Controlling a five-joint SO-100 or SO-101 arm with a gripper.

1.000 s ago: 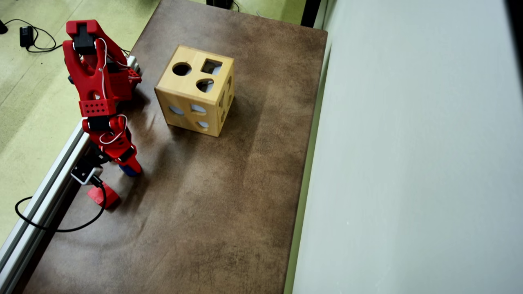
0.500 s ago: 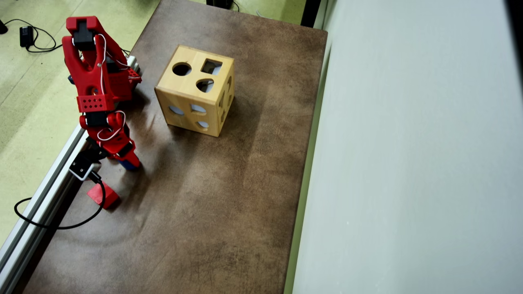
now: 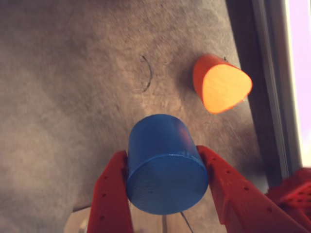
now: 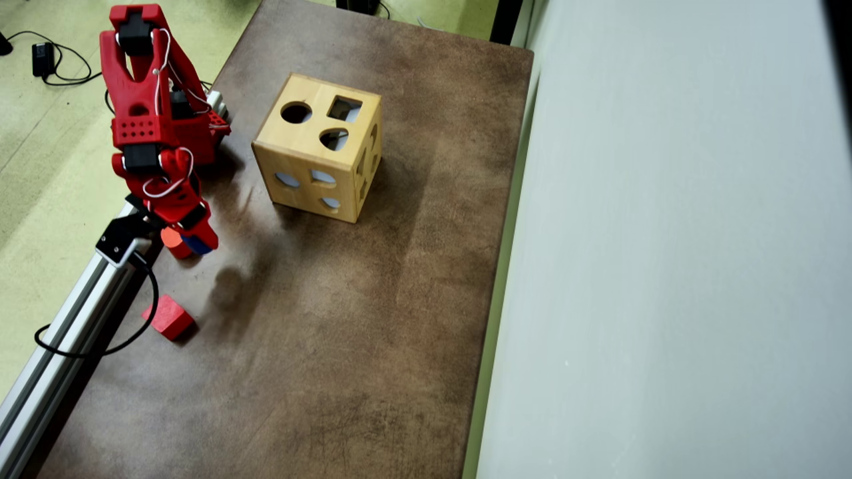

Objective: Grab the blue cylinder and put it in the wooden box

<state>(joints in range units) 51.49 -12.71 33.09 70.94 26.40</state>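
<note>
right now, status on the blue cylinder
Gripper shut on blue cylinder, lifted off the mat. Wooden box to the right in overhead view. Red rounded-wedge block beside; path clear.

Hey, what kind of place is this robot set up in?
Probably a hobby or lab workbench: a brown mat-covered table with an aluminium rail along its edge, cables on a green floor, and a wooden box with toy blocks as practice props.

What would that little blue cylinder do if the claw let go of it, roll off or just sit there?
The blue cylinder looks solid and stiff, so the gripper squeezing its curved sides probably won't dent it. Dropped on its round side it would likely roll across the brown mat; landing on a flat end, it should sit still. Its smooth paint may be slightly slippery.
</note>
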